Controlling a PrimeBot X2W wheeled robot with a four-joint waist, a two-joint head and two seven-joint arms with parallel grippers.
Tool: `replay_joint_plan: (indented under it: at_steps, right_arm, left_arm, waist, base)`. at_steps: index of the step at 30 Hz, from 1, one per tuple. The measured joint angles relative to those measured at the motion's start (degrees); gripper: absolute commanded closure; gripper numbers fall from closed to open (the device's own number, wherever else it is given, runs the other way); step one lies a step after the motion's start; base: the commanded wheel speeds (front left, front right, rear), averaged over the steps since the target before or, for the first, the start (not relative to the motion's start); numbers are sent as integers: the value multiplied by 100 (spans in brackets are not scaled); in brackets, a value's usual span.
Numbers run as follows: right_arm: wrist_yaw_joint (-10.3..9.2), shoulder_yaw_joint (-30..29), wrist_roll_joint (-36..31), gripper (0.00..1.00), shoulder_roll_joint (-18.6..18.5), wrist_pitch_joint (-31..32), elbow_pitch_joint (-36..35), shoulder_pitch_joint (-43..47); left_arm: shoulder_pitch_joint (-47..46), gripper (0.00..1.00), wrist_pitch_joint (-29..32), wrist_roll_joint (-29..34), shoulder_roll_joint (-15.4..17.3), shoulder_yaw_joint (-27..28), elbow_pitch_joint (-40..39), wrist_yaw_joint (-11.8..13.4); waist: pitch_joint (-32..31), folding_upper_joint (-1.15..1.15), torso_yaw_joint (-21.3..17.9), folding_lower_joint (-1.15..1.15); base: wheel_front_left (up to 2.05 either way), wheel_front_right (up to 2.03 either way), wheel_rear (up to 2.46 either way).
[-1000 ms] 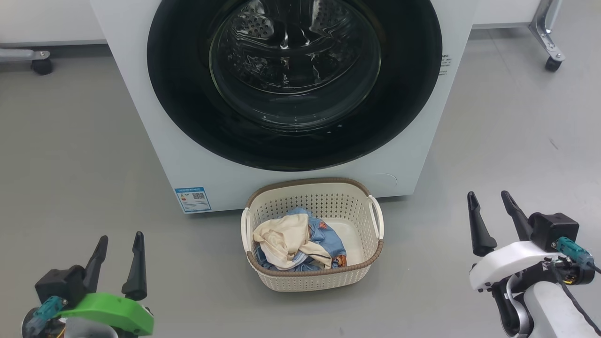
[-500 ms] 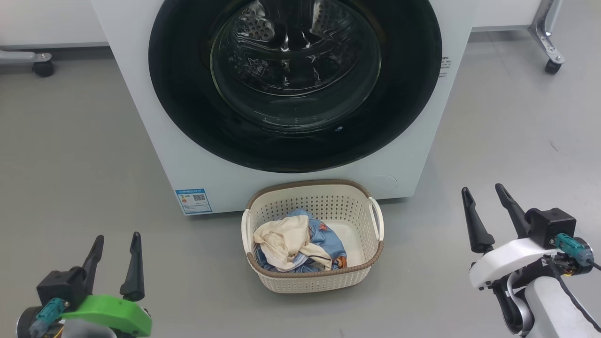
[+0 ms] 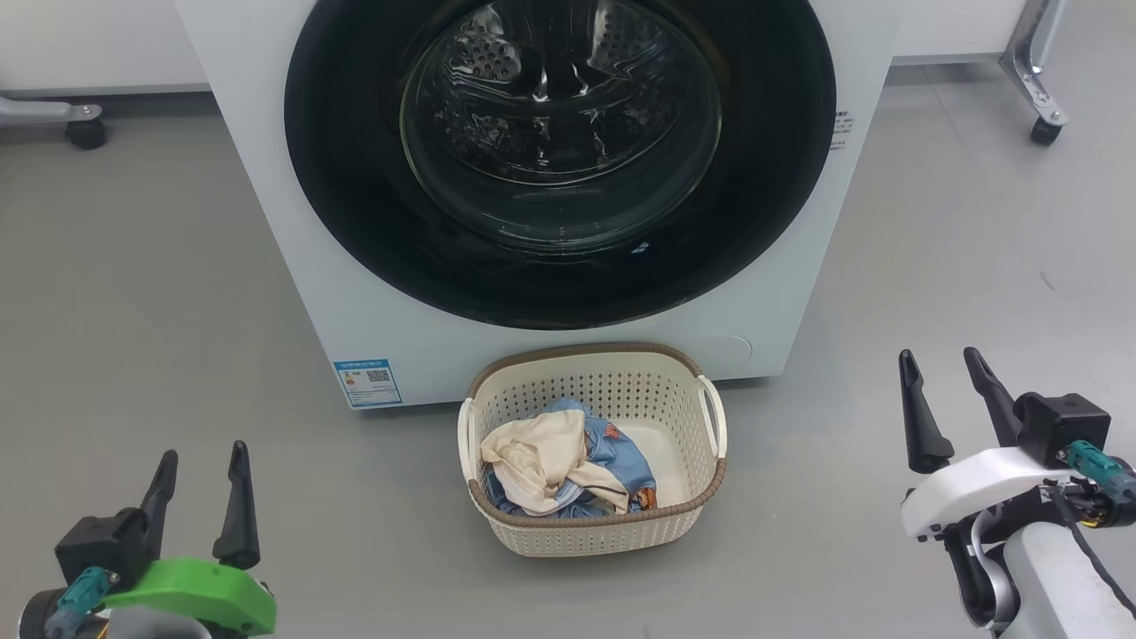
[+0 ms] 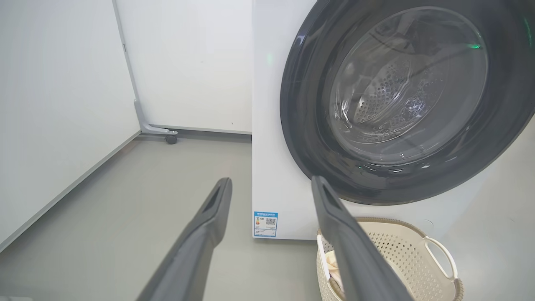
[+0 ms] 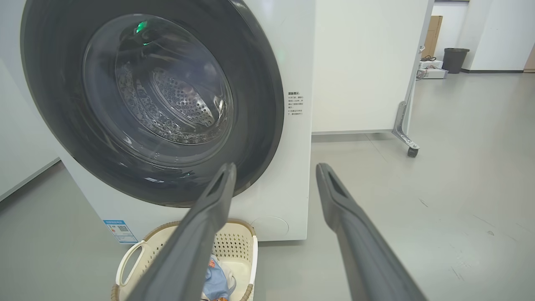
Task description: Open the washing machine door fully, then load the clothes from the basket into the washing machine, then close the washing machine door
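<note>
Well, little changes: left gripper [image 3: 203,453] drifts left, right gripper [image 3: 939,355] drifts right, both spread & empty. Washing machine door [image 3: 355,222] seems shut, so step 1 isn't begun.

Shut door [image 3: 355,204]; clothes [image 3: 541,457] in basket [image 3: 595,537]

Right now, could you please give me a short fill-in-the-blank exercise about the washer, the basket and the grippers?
1. The washing machine door is ____.
2. In the basket, the cream garment of the clothes lies on ____ of the blue one.
3. The basket stands on the floor in ____ of the washing machine.
4. The left gripper and right gripper are both ____.
Missing words: closed; top; front; open.
</note>
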Motion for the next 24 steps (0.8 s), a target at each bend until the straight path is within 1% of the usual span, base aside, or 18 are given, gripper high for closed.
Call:
replay_joint_plan:
  at_steps: [7,17,24]
  right_arm:
    - [0,-29,-3,0,53,0,0,8]
    - [2,-66,-29,0,71,0,0,9]
    - [8,-86,-59,0,88,0,0,10]
  left_arm:
    - [0,0,0,7,-118,149,20,0]
    - [0,0,0,244,-127,179,25,-9]
    - [0,0,0,312,-146,218,25,-27]
  waist:
    - [-1,0,4,0]
    - [3,0,1,0]
    - [11,0,-5,0]
  base:
    - [0,0,0]
    - [1,2,-3]
    - [17,17,-33]
